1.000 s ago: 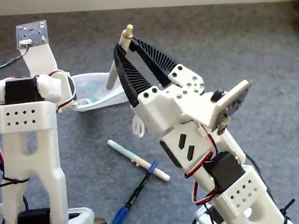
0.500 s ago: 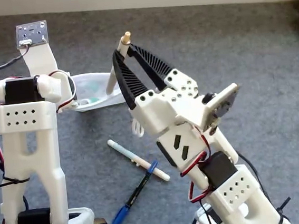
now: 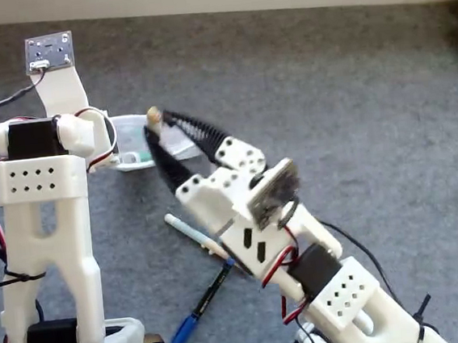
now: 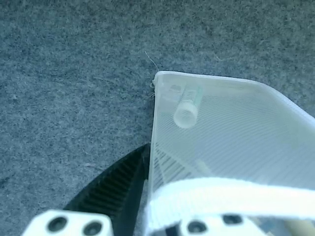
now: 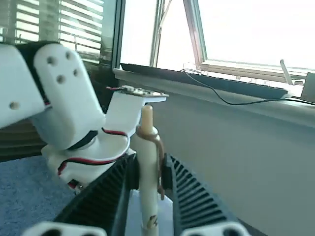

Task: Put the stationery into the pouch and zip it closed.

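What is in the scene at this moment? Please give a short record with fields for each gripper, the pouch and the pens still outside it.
left gripper: shut on the edge of the pouch
right gripper: shut on a cream pen, whose end sticks out past the fingertips, close to the pouch
inside pouch: one small capped item
on carpet: white pen; blue pen
task state: three pens still outside the pouch
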